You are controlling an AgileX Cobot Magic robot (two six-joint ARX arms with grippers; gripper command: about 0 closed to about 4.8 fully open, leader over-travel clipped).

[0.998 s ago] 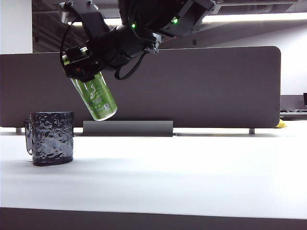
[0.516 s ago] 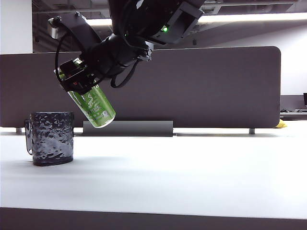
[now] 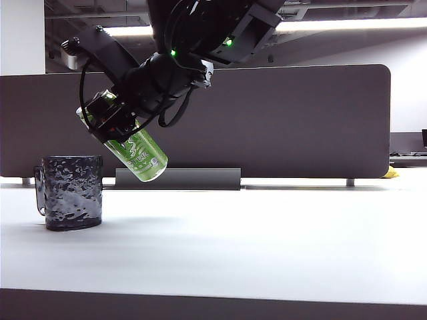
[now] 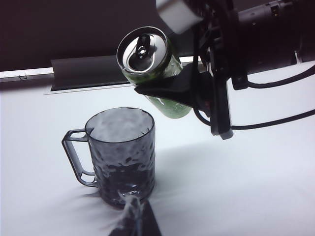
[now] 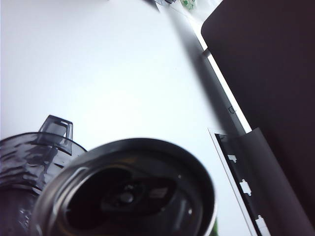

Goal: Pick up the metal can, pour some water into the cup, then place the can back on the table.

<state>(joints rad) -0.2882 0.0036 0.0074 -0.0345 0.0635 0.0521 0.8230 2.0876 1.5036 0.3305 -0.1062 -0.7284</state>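
The green metal can [image 3: 139, 152] hangs tilted in the air, just above and to the right of the cup [image 3: 70, 193], with its silver top [image 4: 144, 50] leaning toward the cup. My right gripper [image 3: 109, 119] is shut on the can's upper part, reaching over to the left side of the table [image 3: 267, 233]. The dark hammered cup [image 4: 123, 152] stands upright on the table with its handle turned away from the can. The right wrist view shows the can's top [image 5: 128, 191] close up and the cup's rim [image 5: 24, 152] beside it. Only a blurred dark tip of my left gripper [image 4: 133, 222] shows, close to the cup's base.
A dark partition panel [image 3: 300, 120] runs along the back of the table, with a low dark strip [image 3: 177, 178] at its foot. The right arm's cables [image 4: 275, 118] loop above the table beside the can.
My right gripper has come down and leftward with the can, and the can has tilted further, its top leaning toward the cup. The cup has not moved.
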